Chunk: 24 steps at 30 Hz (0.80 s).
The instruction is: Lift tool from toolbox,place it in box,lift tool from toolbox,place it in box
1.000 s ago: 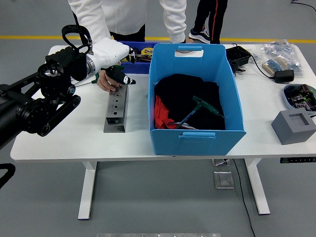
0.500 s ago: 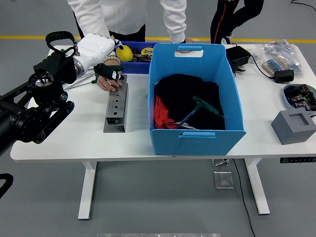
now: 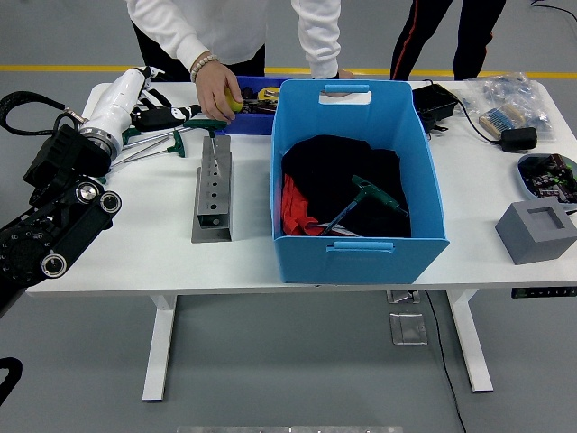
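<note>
Fingers (image 3: 171,115) of left hand (image 3: 158,115) stretched out beside green-handled tool (image 3: 177,137) near desk's (image 3: 135,244) far-left corner; metal block (image 3: 213,188) standing between it and blue box (image 3: 361,180).

Left arm (image 3: 56,212): black jointed links with round silver caps, white forearm shell, black hand (image 3: 162,115). Black cable loops behind it. Person (image 3: 236,27) beyond the table (image 3: 135,244): white sleeves, beaded bracelet.

We see our left arm (image 3: 54,212) come in from the bench's left edge, black joints low, its white forearm slanting up toward the far left corner. Our left hand (image 3: 167,115) lies low there, dark fingers (image 3: 185,111) stretched out flat; whether they grip anything we cannot tell. A person's hand (image 3: 216,93) reaches down at the far edge.
</note>
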Tool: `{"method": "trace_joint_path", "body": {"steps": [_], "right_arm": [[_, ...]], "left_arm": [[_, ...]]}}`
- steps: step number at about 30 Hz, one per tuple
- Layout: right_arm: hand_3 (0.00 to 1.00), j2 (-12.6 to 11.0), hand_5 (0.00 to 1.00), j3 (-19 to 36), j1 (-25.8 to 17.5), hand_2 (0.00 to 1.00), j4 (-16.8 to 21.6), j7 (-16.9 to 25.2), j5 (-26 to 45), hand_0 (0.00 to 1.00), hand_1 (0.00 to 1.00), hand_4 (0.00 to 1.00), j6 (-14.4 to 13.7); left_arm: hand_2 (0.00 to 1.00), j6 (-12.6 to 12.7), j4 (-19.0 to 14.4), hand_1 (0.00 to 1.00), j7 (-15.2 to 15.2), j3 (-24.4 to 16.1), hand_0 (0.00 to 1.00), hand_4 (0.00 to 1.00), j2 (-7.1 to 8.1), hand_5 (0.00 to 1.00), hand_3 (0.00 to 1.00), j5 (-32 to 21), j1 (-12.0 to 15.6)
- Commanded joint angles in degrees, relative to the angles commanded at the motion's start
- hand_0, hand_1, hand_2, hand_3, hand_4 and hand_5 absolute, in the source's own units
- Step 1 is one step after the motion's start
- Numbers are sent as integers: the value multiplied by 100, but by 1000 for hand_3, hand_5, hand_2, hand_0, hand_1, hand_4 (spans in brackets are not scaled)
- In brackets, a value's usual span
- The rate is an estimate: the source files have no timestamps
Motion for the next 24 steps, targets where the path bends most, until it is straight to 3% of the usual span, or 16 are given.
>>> {"method": "trace_joint_path", "body": {"steps": [5,6,8,11,12,18,19,24], "right_arm": [[539,-1,582,-8,8,700,0,4,22,622,615,797,-2],[538,-3,580,-12,9,700,0,5,27,621,615,797,-1],[538,-5,580,-22,12,700,0,7,40,621,615,797,1],[538,-5,580,-25,15,700,0,6,43,621,615,797,0],[539,-5,580,-28,16,700,0,5,47,621,615,796,0],[539,-9,580,-41,26,700,0,4,51,621,615,796,1],[538,-10,579,-44,28,700,0,3,48,622,614,796,2],[538,-12,579,-59,44,700,0,3,62,622,614,796,-2]], "left_arm": [[534,393,62,424,33,139,290,821,-13,512,722,-1191,86],[582,436,88,451,2,164,304,810,-20,613,810,-1414,101],[582,480,151,451,-79,215,304,810,-35,613,810,-1898,130],[582,443,217,451,-152,275,304,810,-59,613,810,-2606,163],[658,418,232,526,-168,294,350,816,-68,714,854,-2830,173],[658,244,375,526,-222,427,350,816,-113,714,854,-4245,163],[703,219,415,542,-234,450,374,837,-125,815,867,-4505,155],[703,127,643,542,-348,518,374,837,-190,815,867,-5697,117]]}}
